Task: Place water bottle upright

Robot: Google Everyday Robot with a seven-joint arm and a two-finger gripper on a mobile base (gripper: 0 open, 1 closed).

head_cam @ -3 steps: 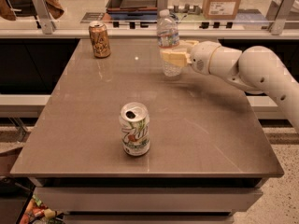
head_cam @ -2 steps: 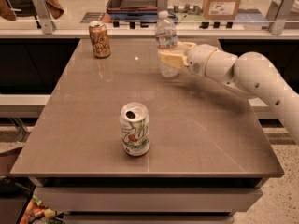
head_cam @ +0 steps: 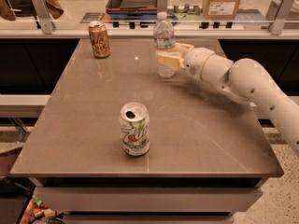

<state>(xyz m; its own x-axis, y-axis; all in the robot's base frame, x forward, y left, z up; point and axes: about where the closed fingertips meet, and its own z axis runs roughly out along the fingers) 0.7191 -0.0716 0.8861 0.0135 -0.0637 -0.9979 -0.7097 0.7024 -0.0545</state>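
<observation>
You see the bottle upright in the upper middle of the frame, at the far part of the table, a little right of centre. Its white cap is on top and its pale label sits just above the gripper's hold. Its base looks to be at the tabletop, though you cannot tell whether it rests there or hangs just clear.

The gripper comes in from the right, at the end of the white arm that runs off the right edge of the frame. Its yellowish fingers are clamped on the bottle's lower half, one across the near side and the other just showing behind it on the right. They are only as far apart as the bottle is wide, with no gap showing between pad and plastic.

The gold can stands upright in the upper left of the frame, near the table's far left corner, well apart from the bottle. The green can stands upright at lower centre, towards the near edge, its opened top facing up, also well apart from the gripper.
</observation>
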